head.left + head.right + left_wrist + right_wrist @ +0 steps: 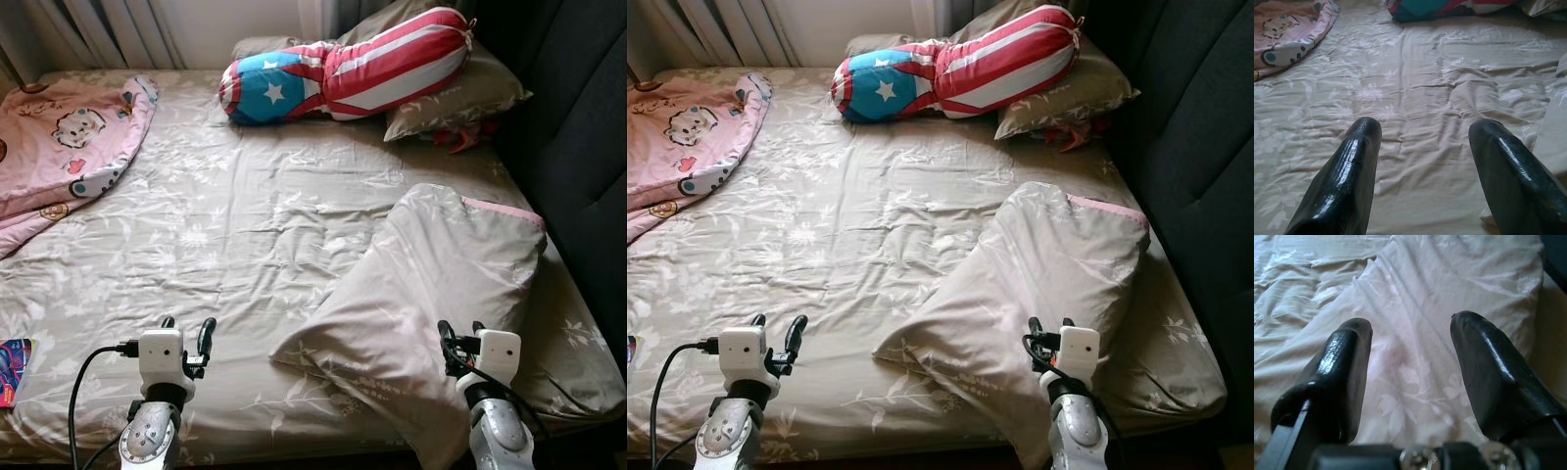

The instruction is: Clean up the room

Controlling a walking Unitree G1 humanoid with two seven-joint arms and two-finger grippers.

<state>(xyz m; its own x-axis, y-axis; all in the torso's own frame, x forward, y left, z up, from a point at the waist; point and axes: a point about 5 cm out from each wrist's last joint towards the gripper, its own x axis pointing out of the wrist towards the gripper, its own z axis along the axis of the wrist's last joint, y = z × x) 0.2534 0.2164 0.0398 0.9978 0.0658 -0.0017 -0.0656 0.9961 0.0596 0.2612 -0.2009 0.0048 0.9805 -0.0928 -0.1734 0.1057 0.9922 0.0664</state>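
Left eye view: bed (245,225) with rumpled sheet | loose pillow (431,284) lies askew near the foot, right side; pink blanket (59,147) bunched far left | left gripper (186,338) and right gripper (458,338) hover high, fingers wide, empty | tidying looks barely begun; pillow and blanket still need placing.

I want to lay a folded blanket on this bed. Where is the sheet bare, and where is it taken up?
The widest bare sheet lies mid-bed, between the pink blanket and the loose pillow, reaching from the striped bolster to the left tool. The head end is crowded with bolster and pillows. The right tool hangs over the loose pillow.
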